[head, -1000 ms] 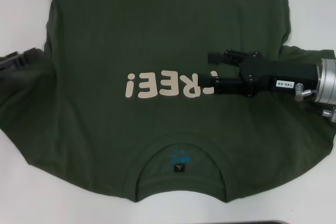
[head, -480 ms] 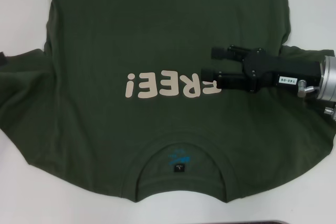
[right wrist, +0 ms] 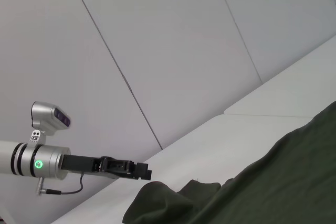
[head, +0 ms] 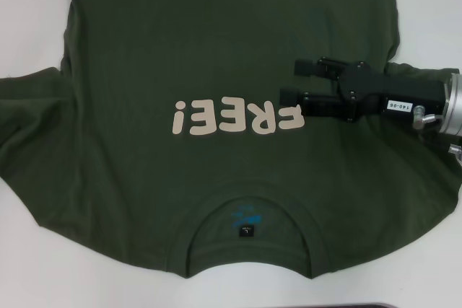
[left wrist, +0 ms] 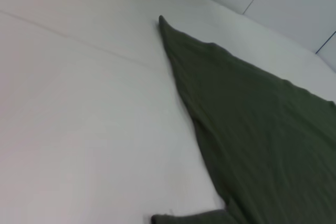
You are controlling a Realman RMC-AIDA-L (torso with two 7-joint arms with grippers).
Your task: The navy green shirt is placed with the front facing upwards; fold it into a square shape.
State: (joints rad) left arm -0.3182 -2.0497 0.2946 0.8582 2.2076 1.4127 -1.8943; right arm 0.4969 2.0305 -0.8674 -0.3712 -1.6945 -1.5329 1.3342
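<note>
since the earlier frame the right tool (head: 289, 81), jaws apart and empty, has retreated rightward off the lettering. navy green shirt (head: 216, 48) lies flat, front up, across the worktop (head: 29, 5); no fold made.

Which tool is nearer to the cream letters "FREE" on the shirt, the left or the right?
Right. The right tool hovers beside the "F" end of the cream letters on the navy green shirt. The left tool is at the shirt's left sleeve edge, outside the head view.
</note>
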